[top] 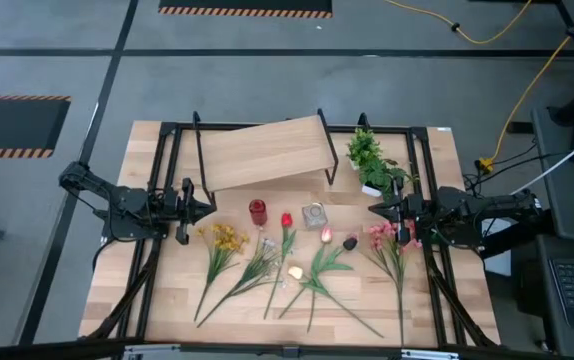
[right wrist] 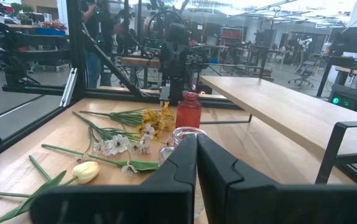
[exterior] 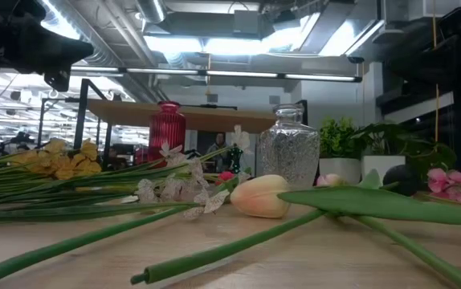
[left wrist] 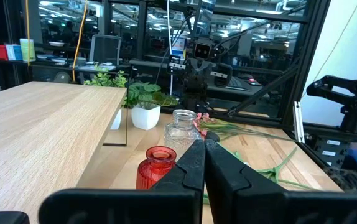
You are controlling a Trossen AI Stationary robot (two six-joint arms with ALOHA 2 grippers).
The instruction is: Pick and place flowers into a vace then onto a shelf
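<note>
Lower centre of the high view, nearest rows: the flowers (top: 297, 262) lie loose on the counter (top: 167, 300), stems fanned toward the near edge, heads toward the middle. Items: yellow spray (top: 227, 238) at left; white spray (top: 264, 262) beside it; red tulip (top: 287, 220); cream tulip (top: 294, 272); pink tulip (top: 325, 235); dark maroon bud (top: 349, 242); pink cluster (top: 381, 236) at right. Several stems cross or overlap.

Middle row: red vase (top: 257, 211) and clear glass vase (top: 314, 215), both upright, apart from each other, both without flowers.

Left centre: left pincer (top: 201, 207), clenched, fingers pressed together, grasping nothing, raised beside the yellow spray. Right centre: right pincer (top: 375, 208), likewise clenched and empty, near the pink cluster.

Upper centre: the shelf (top: 265, 152), light wood on black legs, set at an angle, bare on top. Upper right: two potted plants (top: 372, 163) in white pots, not part of the task.

Status, judged: no stem picked yet; the whole task remains.

Risks, judged: crossed stems may drag neighbours along when one is lifted. Thin stems lying flat offer little to grip, so a pincer may scrape the counter or slip. The vases look narrow-mouthed and light; a stem pushed in off-centre could tip one. A top-heavy filled vase may topple on transfer to the shelf.
</note>
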